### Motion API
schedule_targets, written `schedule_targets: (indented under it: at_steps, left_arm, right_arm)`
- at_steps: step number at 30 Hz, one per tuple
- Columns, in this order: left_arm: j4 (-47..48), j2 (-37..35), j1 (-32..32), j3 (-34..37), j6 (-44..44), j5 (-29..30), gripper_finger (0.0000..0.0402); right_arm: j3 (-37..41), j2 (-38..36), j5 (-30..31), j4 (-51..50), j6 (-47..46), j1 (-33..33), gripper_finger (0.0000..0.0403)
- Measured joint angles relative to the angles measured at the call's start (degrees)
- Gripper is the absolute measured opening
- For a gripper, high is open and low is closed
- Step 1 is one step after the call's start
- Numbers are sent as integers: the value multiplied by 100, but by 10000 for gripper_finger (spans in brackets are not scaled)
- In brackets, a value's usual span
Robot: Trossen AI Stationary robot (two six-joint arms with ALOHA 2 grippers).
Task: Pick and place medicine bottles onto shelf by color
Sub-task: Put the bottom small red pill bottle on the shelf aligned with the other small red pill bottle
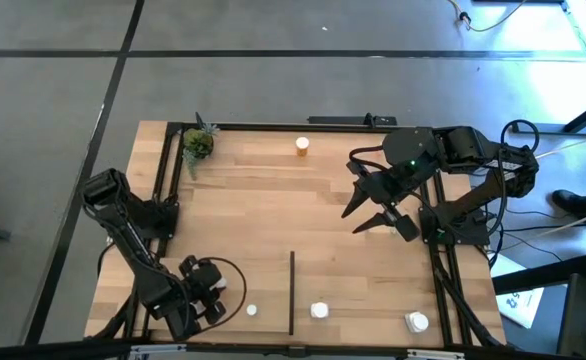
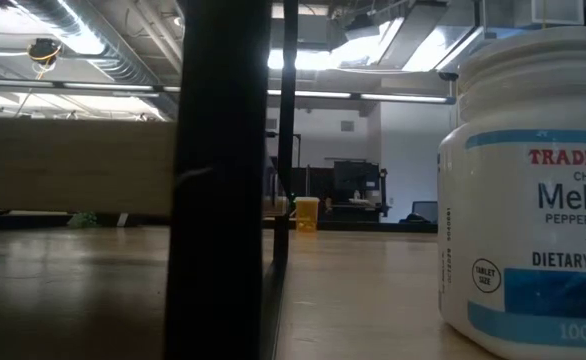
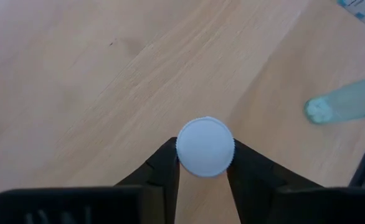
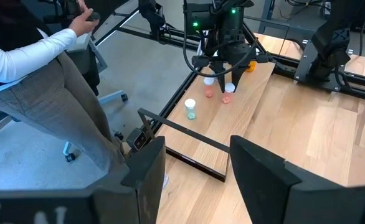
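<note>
The left hand (image 3: 204,180) hangs empty above a small white-capped bottle (image 3: 205,146), upright, at the shelf's (image 1: 253,200) near left, left of the black divider strip (image 1: 292,292); two white bottles (image 1: 319,311) stand right of the strip; the right hand (image 1: 381,208) hangs open at the far right, well apart.
</note>
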State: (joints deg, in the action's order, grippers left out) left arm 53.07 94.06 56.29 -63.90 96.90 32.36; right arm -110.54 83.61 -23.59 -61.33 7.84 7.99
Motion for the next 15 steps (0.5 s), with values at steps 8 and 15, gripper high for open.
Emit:
schedule_targets:
  at_steps: [8,15]
  left_arm:
    - [286,8,66,9,-45,-105,115]
    - [276,11,63,11,-149,-105,118]
  right_arm:
    - [0,0,2,1,0,0,181]
    - [0,0,2,1,0,0,181]
